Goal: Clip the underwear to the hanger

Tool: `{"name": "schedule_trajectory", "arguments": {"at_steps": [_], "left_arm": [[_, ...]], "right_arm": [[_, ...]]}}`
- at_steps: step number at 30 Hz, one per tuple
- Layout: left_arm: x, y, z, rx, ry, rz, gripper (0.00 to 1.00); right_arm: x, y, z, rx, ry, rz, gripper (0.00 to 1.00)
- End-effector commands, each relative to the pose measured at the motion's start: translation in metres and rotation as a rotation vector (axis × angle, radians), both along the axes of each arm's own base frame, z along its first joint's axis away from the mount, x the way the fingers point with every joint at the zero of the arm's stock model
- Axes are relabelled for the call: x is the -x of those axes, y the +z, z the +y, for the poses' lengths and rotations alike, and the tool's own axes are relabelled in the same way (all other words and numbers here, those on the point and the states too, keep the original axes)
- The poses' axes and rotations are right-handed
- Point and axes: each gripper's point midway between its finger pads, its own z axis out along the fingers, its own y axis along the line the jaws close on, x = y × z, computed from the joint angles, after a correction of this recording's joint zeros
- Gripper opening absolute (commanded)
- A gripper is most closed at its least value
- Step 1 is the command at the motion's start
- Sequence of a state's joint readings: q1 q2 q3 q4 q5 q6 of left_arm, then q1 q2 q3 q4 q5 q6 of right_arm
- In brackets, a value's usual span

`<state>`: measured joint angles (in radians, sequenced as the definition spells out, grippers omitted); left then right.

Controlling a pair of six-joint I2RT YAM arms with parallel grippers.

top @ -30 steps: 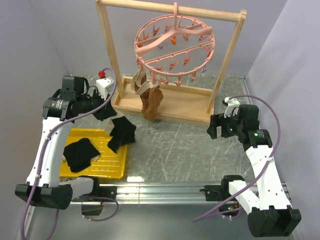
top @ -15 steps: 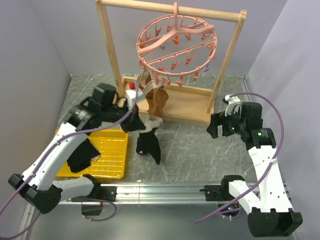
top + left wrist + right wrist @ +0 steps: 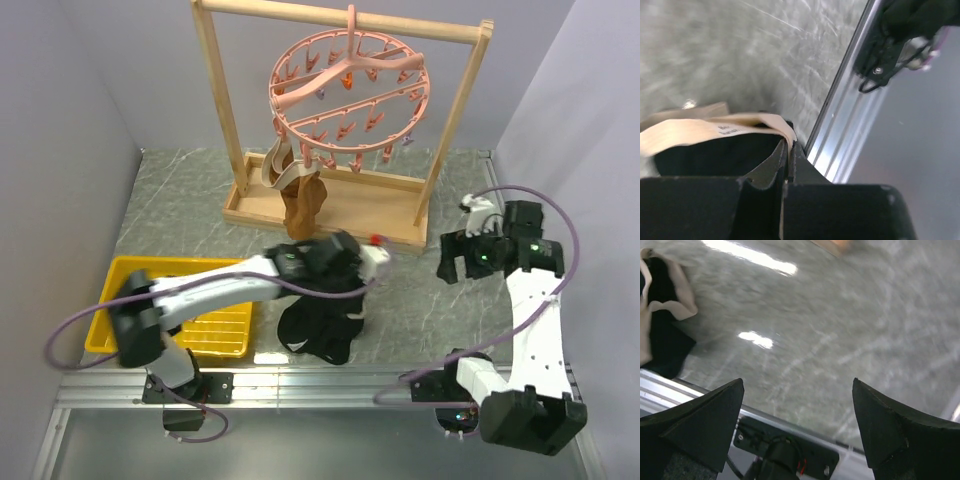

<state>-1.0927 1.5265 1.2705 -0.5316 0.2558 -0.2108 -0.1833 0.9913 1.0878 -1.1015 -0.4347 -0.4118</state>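
dangling underwear (image 3: 320,335) in pinched left claw (image 3: 788,150), waistband print (image 3: 727,129) unreadable

Walls: plain pale lilac-grey panels (image 3: 70,90) on the left, back and right, closing in the worktop.
Worktop: grey stone-look surface (image 3: 410,310) with pale scratchy streaks (glossy enough to throw back glare).
Near edge: a ribbed aluminium rail (image 3: 300,385) runs along it.
Furniture: a pale wooden frame (image 3: 213,100) with two uprights, a top bar and a tray-like base stands toward the back.
Light: bright white patches (image 3: 756,339) lie on the worktop.
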Motion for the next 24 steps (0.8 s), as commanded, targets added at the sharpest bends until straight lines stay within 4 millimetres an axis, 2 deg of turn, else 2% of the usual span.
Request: {"name": "schedule_trajectory", "arguments": {"at_steps": [1, 2, 4, 5, 6, 7, 8, 9, 10, 11, 12, 13, 14, 16, 18, 19, 22, 24], "left_arm": [[0.002, -0.004, -0.053, 0.016, -0.014, -0.018, 0.00], [0.005, -0.030, -0.059, -0.051, -0.035, 0.005, 0.02], [0.007, -0.038, -0.067, -0.078, -0.086, -0.006, 0.12], [0.004, -0.034, -0.069, -0.070, -0.091, -0.021, 0.17], [0.001, -0.031, -0.067, -0.064, -0.108, -0.057, 0.34], [-0.004, -0.034, -0.057, -0.074, -0.095, -0.067, 0.44], [-0.009, -0.016, -0.050, -0.032, -0.087, -0.089, 0.53], [-0.009, -0.010, -0.044, -0.002, -0.115, -0.080, 0.70], [-0.024, -0.013, -0.027, -0.012, -0.083, -0.067, 0.73], [-0.029, -0.002, -0.016, 0.010, -0.076, -0.071, 0.73], [-0.032, -0.002, -0.003, 0.001, -0.100, -0.061, 0.73], [-0.050, 0.001, 0.016, 0.006, -0.058, -0.066, 0.73], [-0.059, 0.000, 0.027, 0.001, -0.074, -0.102, 0.73], [-0.075, -0.011, 0.053, -0.035, -0.031, -0.099, 0.72], [-0.082, -0.020, 0.066, -0.062, -0.007, -0.095, 0.69], [-0.089, -0.030, 0.075, -0.082, 0.024, -0.085, 0.68], [-0.098, -0.051, 0.081, -0.102, 0.075, -0.053, 0.65], [-0.109, -0.059, 0.074, -0.093, 0.084, -0.074, 0.63]], "right_arm": [[0.013, 0.010, -0.024, 0.009, -0.016, 0.045, 0.95], [0.014, 0.012, -0.034, 0.015, -0.034, 0.045, 0.94], [0.019, 0.010, -0.034, -0.018, -0.021, 0.083, 0.94], [0.020, 0.009, -0.034, -0.019, -0.011, 0.088, 0.93], [0.021, 0.007, -0.033, -0.025, -0.004, 0.096, 0.93], [0.021, 0.006, -0.033, -0.030, 0.000, 0.103, 0.93], [0.022, 0.003, -0.032, -0.036, 0.001, 0.114, 0.93], [0.021, 0.001, -0.029, -0.056, 0.006, 0.125, 0.93], [0.021, -0.001, -0.028, -0.069, 0.007, 0.135, 0.92], [0.022, -0.004, -0.026, -0.083, 0.011, 0.149, 0.91], [0.021, -0.007, -0.023, -0.102, 0.024, 0.169, 0.90], [0.021, -0.010, -0.019, -0.124, 0.028, 0.184, 0.89], [0.021, -0.011, -0.016, -0.139, 0.029, 0.197, 0.87], [0.018, -0.016, -0.006, -0.165, 0.051, 0.219, 0.83], [0.017, -0.020, 0.004, -0.183, 0.054, 0.250, 0.80], [0.018, -0.026, 0.018, -0.153, 0.127, 0.261, 0.75], [0.017, -0.040, 0.029, -0.065, 0.152, 0.288, 0.73], [0.020, -0.045, 0.045, -0.040, 0.228, 0.309, 0.73]]}}
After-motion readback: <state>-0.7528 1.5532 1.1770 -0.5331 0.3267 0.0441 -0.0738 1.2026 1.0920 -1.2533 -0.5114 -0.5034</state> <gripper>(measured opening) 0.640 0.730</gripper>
